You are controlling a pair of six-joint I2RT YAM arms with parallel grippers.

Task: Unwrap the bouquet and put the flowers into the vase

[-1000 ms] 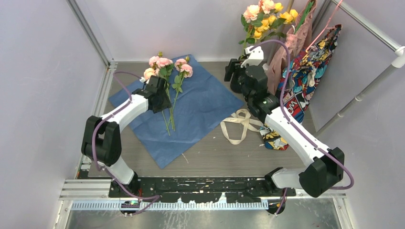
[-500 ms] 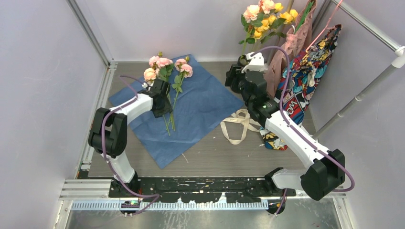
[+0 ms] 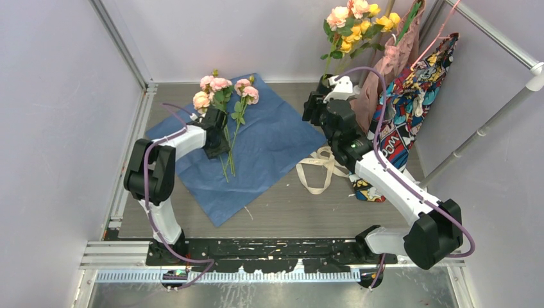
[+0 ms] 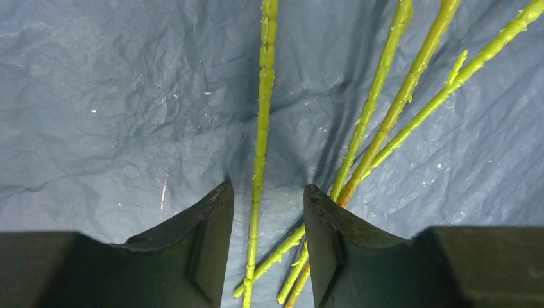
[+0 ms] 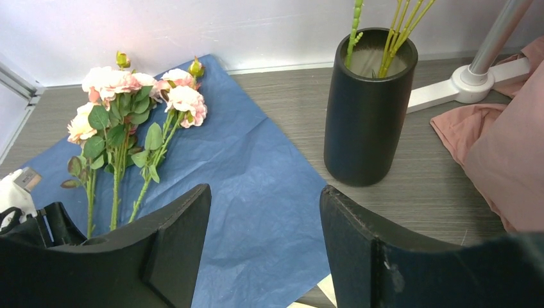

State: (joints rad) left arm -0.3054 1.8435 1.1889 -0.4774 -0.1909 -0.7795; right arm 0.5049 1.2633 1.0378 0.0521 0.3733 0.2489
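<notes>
The bouquet is undone. Its blue paper (image 3: 269, 144) lies flat, and the pale pink flowers (image 3: 221, 90) rest on it with their green stems (image 3: 226, 157) pointing toward me. My left gripper (image 3: 217, 136) hovers low over the stems, open. One stem (image 4: 260, 141) runs through the gap between the jaws (image 4: 268, 192) without touching them, and the other stems (image 4: 385, 122) lie just to the right. The black vase (image 5: 369, 106) stands beyond my right gripper (image 5: 266, 192) with stems inside it. The right gripper (image 3: 317, 106) is open and holds nothing. In the top view it mostly hides the vase.
A cream ribbon (image 3: 321, 168) lies on the table right of the paper. Yellow and pink blooms (image 3: 356, 22) rise above the vase. A comic-print bag (image 3: 410, 115) and pink cloth (image 5: 500, 154) crowd the right side by a white pole base (image 5: 478, 77).
My left arm has swung inward, and its gripper has come down lower over the stems. The right gripper has come down slightly. Both openings are unchanged.
</notes>
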